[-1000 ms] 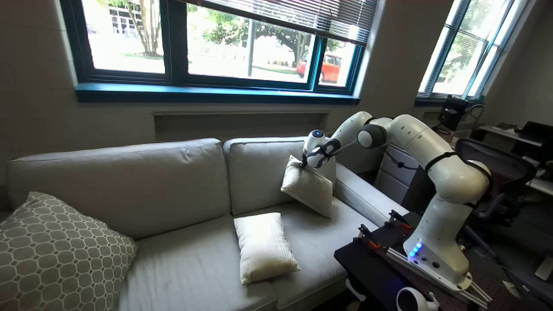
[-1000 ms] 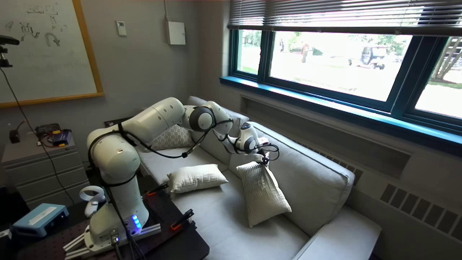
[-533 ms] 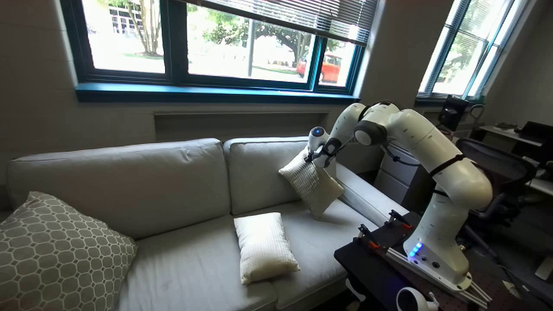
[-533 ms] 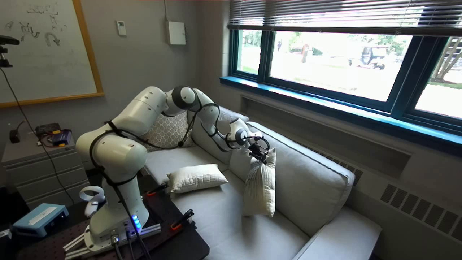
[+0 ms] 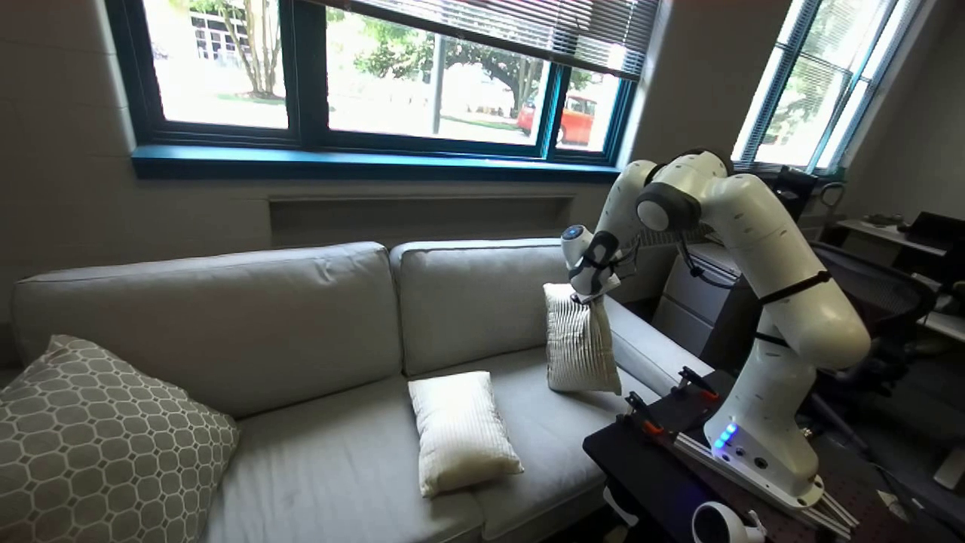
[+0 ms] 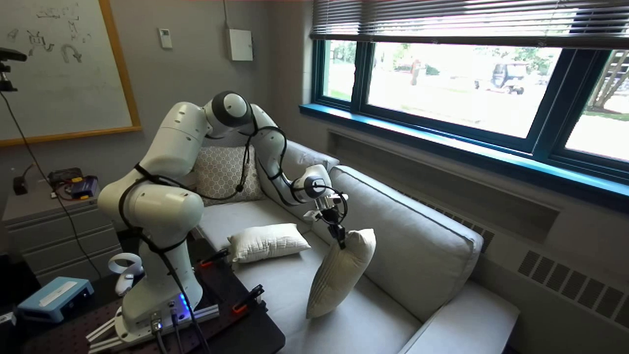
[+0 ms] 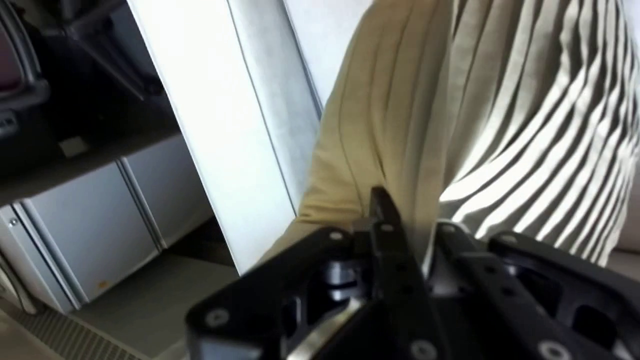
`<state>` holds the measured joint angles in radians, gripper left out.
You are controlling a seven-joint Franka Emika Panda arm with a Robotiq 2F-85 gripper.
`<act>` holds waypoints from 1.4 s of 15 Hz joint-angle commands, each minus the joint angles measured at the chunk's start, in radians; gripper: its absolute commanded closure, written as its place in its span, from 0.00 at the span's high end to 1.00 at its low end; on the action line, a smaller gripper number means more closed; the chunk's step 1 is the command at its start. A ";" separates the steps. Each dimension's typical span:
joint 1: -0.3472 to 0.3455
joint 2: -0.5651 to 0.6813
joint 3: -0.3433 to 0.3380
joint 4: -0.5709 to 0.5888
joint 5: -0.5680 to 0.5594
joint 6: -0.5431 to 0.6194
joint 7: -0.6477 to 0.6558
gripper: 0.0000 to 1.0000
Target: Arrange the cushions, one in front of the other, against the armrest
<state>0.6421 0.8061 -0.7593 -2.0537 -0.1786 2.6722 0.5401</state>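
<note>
Wrist view: our pincer (image 7: 415, 212) grips one pillow (image 7: 480, 115) at upper right, so we judge its placing in hand and must next lean it on the armrest (image 7: 210, 125), left of centre, before fetching the flat pillow (image 5: 461, 434), lower centre in an exterior view.

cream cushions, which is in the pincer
The cushion nearer the armrest, its top pinched in the pincer; the other cushion lies flat on the seat, ungripped.
</note>
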 commanded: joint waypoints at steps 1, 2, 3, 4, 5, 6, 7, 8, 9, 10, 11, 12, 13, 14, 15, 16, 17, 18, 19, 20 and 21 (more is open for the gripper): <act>0.019 -0.208 -0.061 -0.211 -0.065 -0.029 -0.004 0.08; 0.011 -0.234 -0.079 -0.231 -0.077 -0.032 -0.007 0.09; 0.009 -0.254 -0.105 -0.238 -0.093 -0.039 0.001 0.09; 0.012 -0.262 -0.132 -0.242 -0.111 -0.035 0.018 0.09; 0.018 -0.276 -0.166 -0.244 -0.128 -0.024 0.036 0.09; 0.020 -0.292 -0.193 -0.241 -0.148 -0.030 0.037 0.09; 0.019 -0.302 -0.215 -0.230 -0.172 -0.040 0.024 0.09; 0.017 -0.301 -0.235 -0.210 -0.195 -0.051 0.020 0.08; 0.009 -0.303 -0.245 -0.193 -0.213 -0.062 0.015 0.09; -0.006 -0.297 -0.247 -0.168 -0.226 -0.074 0.010 0.09; -0.033 -0.285 -0.232 -0.135 -0.232 -0.086 -0.003 0.09; -0.065 -0.279 -0.207 -0.106 -0.232 -0.095 -0.019 0.09; -0.121 -0.255 -0.155 -0.062 -0.222 -0.101 -0.049 0.09; -0.173 -0.236 -0.106 -0.022 -0.216 -0.109 -0.078 0.09; -0.248 -0.204 -0.033 0.032 -0.205 -0.118 -0.119 0.09; -0.322 -0.172 0.038 0.087 -0.194 -0.131 -0.159 0.08; -0.385 -0.139 0.097 0.140 -0.191 -0.149 -0.195 0.08; -0.453 -0.095 0.155 0.202 -0.191 -0.171 -0.233 0.09; -0.522 -0.048 0.211 0.268 -0.186 -0.190 -0.274 0.08; -0.573 -0.013 0.252 0.322 -0.191 -0.214 -0.302 0.09; -0.613 0.026 0.280 0.378 -0.199 -0.238 -0.319 0.08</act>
<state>0.1547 0.7126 -0.5687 -1.8707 -0.3786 2.5215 0.3116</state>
